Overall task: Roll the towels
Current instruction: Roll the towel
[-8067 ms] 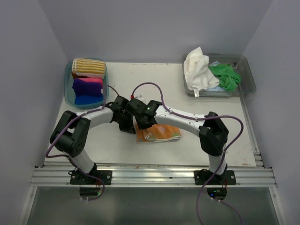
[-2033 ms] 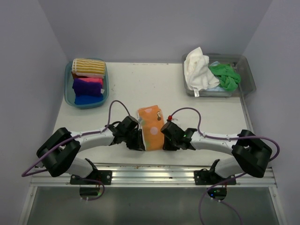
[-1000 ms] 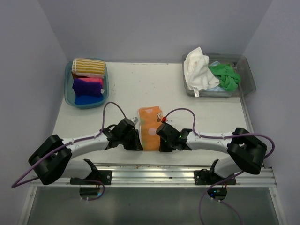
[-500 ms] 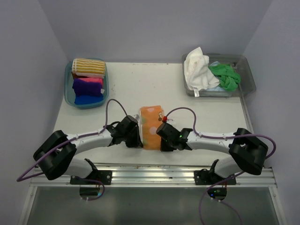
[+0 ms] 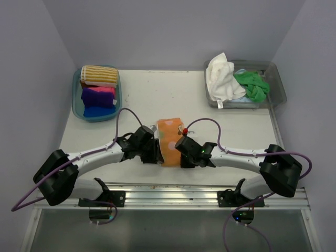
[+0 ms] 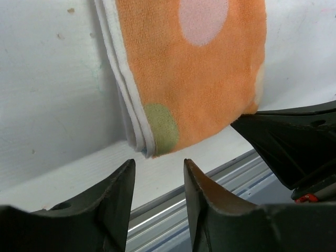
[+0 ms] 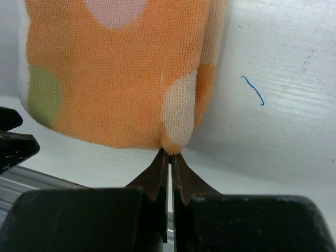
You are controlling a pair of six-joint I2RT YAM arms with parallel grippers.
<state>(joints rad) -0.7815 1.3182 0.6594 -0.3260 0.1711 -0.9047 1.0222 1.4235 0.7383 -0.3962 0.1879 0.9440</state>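
An orange towel with pale dots lies folded lengthwise near the table's front edge, between my two grippers. My left gripper is open at the towel's near left corner; in the left wrist view that corner sits just beyond the open fingertips, apart from them. My right gripper is shut on the towel's near right edge, pinched at the tips in the right wrist view. The towel spreads away from it.
A teal tub at the back left holds rolled striped, pink, purple and blue towels. A clear tub at the back right holds loose white and green towels. The metal rail runs along the front.
Both grippers have moved toward the front edge at the towel's near end, and the towel looks a little shorter. The left arm's elbow has swung outward.
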